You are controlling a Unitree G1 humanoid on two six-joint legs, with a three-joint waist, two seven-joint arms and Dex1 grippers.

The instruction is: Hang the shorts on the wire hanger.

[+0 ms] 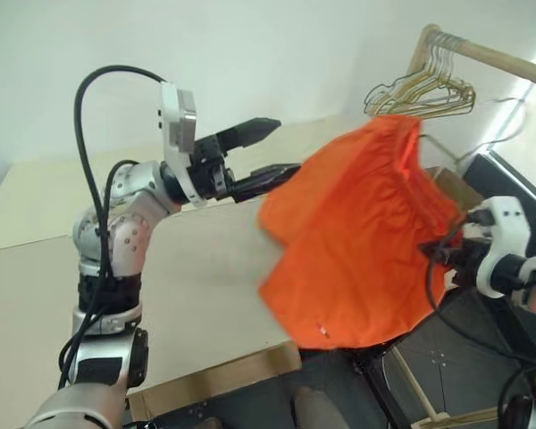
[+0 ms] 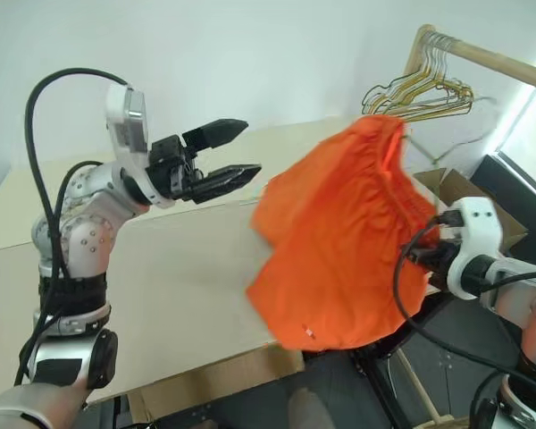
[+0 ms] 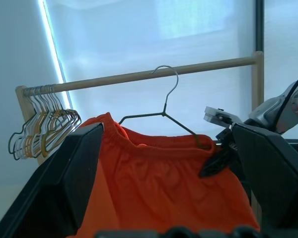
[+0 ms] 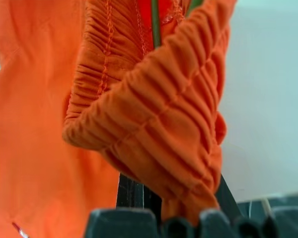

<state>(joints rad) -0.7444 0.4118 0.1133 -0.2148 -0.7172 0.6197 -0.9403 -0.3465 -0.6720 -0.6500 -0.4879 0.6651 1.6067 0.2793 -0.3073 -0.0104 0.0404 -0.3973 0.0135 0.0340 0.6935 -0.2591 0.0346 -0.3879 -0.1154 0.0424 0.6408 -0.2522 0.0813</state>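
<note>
The bright orange shorts (image 1: 357, 241) hang in the air over the table's right edge. They are draped by their gathered waistband over the wire hanger (image 3: 165, 106). Its hook stands level with the wooden rail; I cannot tell if they touch. My right gripper (image 4: 179, 198) is shut at one end of the hanger, where the thin wire runs down into its fingers and the waistband (image 4: 154, 124) bunches over them. My left gripper (image 1: 281, 147) is open just left of the shorts, pointing at them, with nothing between its fingers (image 3: 69, 173).
A bunch of gold-coloured hangers (image 1: 429, 89) hangs at the end of the wooden rail (image 1: 496, 58), close above the shorts. The beige table (image 1: 188, 268) lies below my left arm. A cardboard box (image 1: 456, 188) sits behind the shorts.
</note>
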